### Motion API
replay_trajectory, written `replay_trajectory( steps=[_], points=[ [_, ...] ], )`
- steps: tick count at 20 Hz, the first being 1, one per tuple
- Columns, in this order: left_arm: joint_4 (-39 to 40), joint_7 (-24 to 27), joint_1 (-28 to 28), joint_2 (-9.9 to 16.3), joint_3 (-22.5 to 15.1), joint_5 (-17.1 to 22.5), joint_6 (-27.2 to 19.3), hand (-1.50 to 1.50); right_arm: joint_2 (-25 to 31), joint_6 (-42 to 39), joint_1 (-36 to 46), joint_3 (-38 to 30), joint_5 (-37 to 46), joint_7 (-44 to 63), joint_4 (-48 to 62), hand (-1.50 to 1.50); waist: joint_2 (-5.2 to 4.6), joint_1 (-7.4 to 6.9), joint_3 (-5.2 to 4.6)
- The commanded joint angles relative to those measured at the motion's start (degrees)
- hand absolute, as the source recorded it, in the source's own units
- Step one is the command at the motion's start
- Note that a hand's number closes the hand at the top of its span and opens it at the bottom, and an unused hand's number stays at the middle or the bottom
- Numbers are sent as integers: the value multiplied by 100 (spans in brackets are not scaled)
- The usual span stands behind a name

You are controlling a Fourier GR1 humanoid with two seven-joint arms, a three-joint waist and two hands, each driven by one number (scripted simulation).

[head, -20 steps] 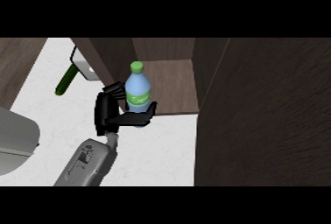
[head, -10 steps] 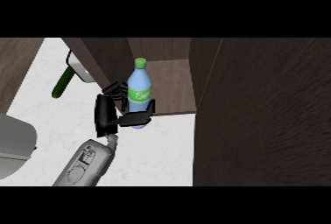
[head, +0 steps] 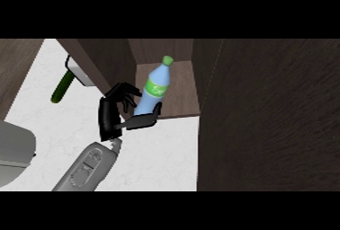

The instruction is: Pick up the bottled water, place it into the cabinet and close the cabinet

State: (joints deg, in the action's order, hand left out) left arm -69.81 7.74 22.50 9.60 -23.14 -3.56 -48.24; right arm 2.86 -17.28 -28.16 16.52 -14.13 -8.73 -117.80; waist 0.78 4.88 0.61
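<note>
**Bottle at the cabinet mouth; release not yet made**

You've got one hand in view, coming up from the lower left, so by the rig it's the left hand (head: pixel 118 112); the right hand doesn't show at all. Fingers are spread around the bottled water (head: pixel 153 90) rather than wrapped tight; thumb sits low against the bottle's base, upper fingers reach toward its left side near the label; whether they're touching there, you can't tell from this angle. Judged as a partial hold.

The bottle stands tilted, green cap toward the top right, lower end at or just over the front edge of the cabinet (head: pixel 176 110) shelf; it's inside the opening, between the dark side walls, but not deep.

Risks from here, as a judgement: the bottle is leaning & near the lip, so if you let go now it may tip fwd onto the counter (head: pixel 159 152); pulling the hand back w/ the thumb against the base could drag it out; the door (head: pixel 272 117), the big dark panel at right, may strike the bottle on closing if it isn't pushed further in.
</note>
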Motion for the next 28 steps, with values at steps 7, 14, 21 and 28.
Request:
replay_trajectory(
  steps=[7,14,21,28],
  points=[
    [1261,-829,1270,188,408,34,297,-150,120,-174,-75,-134,-161,-150,124,-150,-246,203,-54],
    [1198,-1073,1290,290,360,37,234,-150,38,-95,-30,141,38,-45,5,-150,-272,250,-68],
    [738,-518,1298,135,467,596,531,-150,81,-118,22,-22,-71,-101,-56,-150,-253,173,-89],
    [376,397,1255,-52,779,1590,1516,-150,-46,129,-52,63,146,-61,-117,-150,-181,-96,-84]
  ],
)
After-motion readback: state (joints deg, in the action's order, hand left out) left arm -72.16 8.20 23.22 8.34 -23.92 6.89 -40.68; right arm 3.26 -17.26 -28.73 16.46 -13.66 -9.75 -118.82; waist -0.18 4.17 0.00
